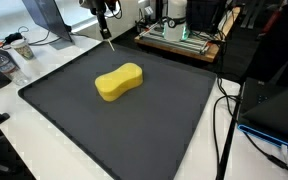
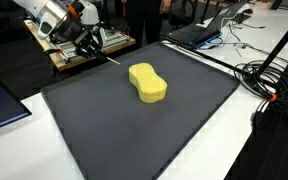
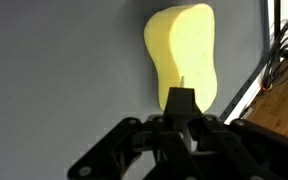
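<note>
A yellow peanut-shaped sponge (image 1: 119, 81) (image 2: 147, 82) lies flat on a dark grey mat (image 1: 84, 135) (image 2: 134, 140), toward its far half. My gripper (image 1: 105, 24) (image 2: 90, 42) hangs above the mat's far edge, well clear of the sponge. It is shut on a thin light-coloured stick (image 1: 109, 40) (image 2: 108, 55) that slants down toward the mat. In the wrist view the black fingers (image 3: 181, 104) are pressed together, with the sponge (image 3: 182, 50) just beyond them and the stick's tip (image 3: 181, 83) peeking out.
A wooden board with equipment (image 1: 179, 40) (image 2: 74, 55) stands right behind the mat's far edge. Cables (image 1: 224, 115) (image 2: 274, 80) run along one side of the mat. A laptop (image 2: 199, 30) and a cup (image 1: 22, 48) sit on the white table.
</note>
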Controlling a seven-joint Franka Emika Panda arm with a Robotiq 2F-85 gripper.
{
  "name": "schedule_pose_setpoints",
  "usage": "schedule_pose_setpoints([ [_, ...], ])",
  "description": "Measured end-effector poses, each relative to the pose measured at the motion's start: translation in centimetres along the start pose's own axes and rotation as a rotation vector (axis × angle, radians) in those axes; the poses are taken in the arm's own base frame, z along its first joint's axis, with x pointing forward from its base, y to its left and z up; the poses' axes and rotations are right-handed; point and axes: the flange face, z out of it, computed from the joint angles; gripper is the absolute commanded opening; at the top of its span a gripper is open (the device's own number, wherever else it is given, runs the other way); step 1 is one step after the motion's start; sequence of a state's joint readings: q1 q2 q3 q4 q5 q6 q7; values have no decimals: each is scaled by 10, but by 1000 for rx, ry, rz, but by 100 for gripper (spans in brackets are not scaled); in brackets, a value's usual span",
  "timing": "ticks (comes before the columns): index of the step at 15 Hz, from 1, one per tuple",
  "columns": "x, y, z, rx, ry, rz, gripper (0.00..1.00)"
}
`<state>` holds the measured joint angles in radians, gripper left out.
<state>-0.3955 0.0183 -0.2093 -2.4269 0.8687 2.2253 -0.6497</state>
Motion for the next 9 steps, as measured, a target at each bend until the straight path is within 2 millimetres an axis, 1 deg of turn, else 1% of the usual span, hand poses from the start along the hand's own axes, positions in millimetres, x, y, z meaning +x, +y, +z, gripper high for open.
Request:
schedule_pose_setpoints([
  [2, -19, -8, -3, -22, 28, -9, 4],
  [4, -38, -20, -6, -64, 66, -13, 4],
  [9, -81, -63, -13, -210, 142, 3, 4],
])
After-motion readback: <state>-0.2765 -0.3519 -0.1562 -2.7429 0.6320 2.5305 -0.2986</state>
